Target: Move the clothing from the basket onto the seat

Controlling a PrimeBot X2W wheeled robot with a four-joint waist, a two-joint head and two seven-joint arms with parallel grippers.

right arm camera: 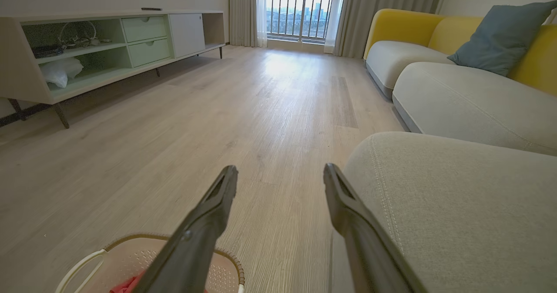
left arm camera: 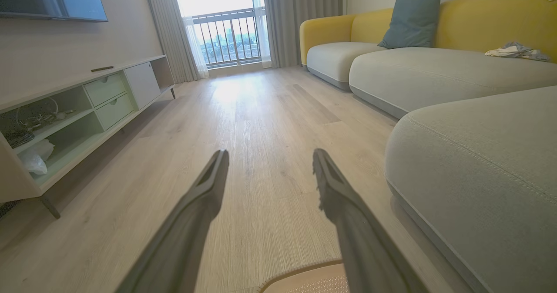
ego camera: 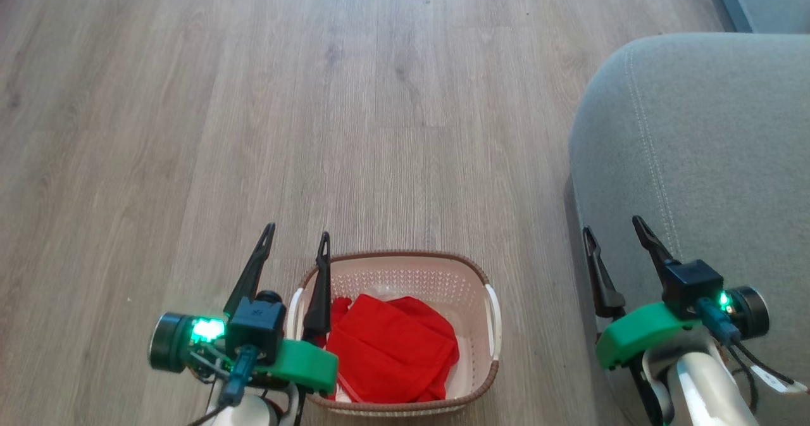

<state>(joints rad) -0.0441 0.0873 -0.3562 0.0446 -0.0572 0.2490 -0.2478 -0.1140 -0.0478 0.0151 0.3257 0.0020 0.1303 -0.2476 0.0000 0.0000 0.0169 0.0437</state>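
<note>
We're holding both grippers spread and empty. Red clothing [ego camera: 389, 350] is lying bunched in the basket [ego camera: 411, 256] at bottom centre, just right of our left gripper [ego camera: 298, 230], the nearer one; our right gripper [ego camera: 611, 223] is hanging over the grey seat [ego camera: 709, 160] at frame right.

Spread claw [right arm camera: 279, 169], basket [right arm camera: 130, 258] below, seat [right arm camera: 457, 206] alongside

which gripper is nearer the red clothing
Left. The left gripper is at the basket rim, beside the red clothing; the right gripper is off past its right side, by the seat.
</note>
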